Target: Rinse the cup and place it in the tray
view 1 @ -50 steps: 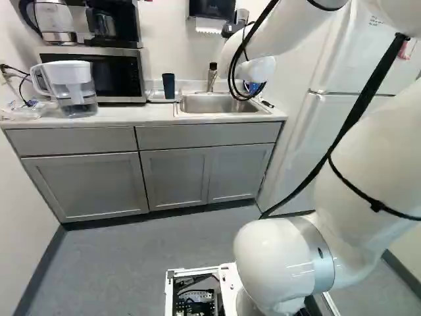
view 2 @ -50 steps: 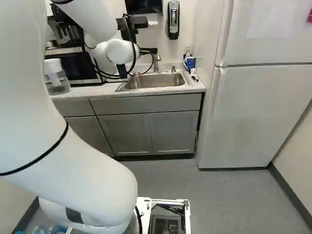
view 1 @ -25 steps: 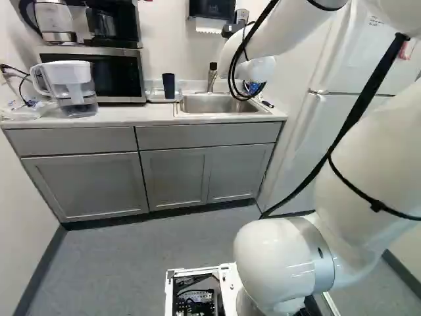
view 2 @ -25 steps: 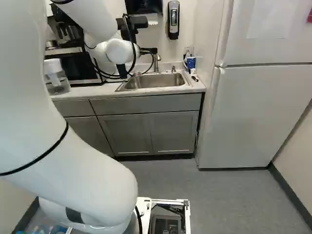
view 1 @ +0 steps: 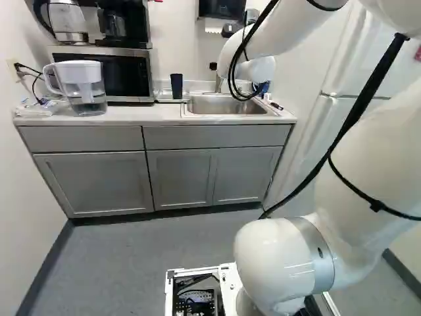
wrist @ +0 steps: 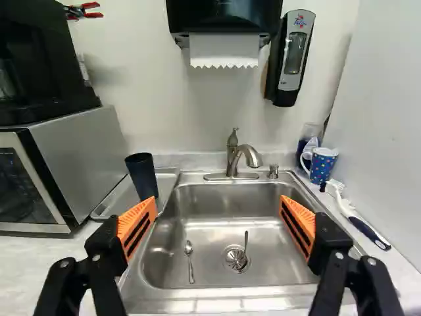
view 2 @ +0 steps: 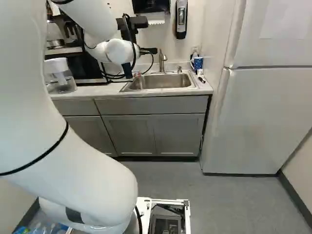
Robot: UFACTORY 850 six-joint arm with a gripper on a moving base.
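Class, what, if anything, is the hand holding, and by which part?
Nothing is held: the hand is open, and the dark cup stands beyond its fingers.

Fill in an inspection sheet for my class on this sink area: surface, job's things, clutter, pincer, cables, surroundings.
Surface: pale counter with a steel sink set in.
Job's things: dark cup on the tray beside the sink; whether it is rinsed cannot be told.
Clutter: spoon in the sink; patterned mug and brush beside it; water pitcher farther along.
Pincer: open, nothing held.
Cables: black ones looped along the arm; cords at the wall near the pitcher.
Surroundings: microwave, towel dispenser, soap dispenser, refrigerator.
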